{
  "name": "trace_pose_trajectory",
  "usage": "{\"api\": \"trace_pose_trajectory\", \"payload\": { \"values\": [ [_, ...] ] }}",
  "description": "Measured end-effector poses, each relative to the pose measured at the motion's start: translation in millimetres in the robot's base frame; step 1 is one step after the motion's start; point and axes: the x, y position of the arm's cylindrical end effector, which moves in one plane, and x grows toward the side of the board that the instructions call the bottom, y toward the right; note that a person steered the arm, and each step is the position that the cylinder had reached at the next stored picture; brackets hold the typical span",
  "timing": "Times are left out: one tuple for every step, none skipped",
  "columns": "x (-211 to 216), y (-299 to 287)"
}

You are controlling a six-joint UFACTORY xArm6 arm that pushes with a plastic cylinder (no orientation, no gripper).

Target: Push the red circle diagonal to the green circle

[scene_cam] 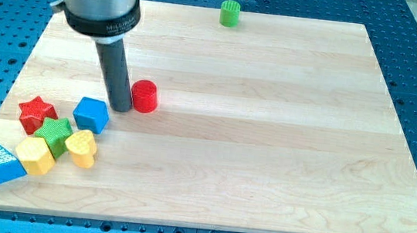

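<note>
The red circle [145,96] sits on the wooden board at the view's left of centre. The green circle [230,13] stands at the view's top edge of the board, up and to the right of the red circle. My tip [121,108] is down on the board right against the red circle's left side, touching or nearly touching it. The rod rises to the view's top left.
A cluster lies at the view's lower left: a blue block [91,114], a red star [37,114], a green block [56,135], a yellow heart [81,147], a yellow block [36,156] and a blue triangle [4,164]. The board's edge [182,224] runs along the bottom.
</note>
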Motion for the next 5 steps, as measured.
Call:
{"api": "trace_pose_trajectory", "payload": {
  "values": [
    [-45.0,32.8],
    [-31.6,31.1],
    [-33.2,-24.3],
    [2.4,-0.9],
    [18.6,60.6]
  ]
}}
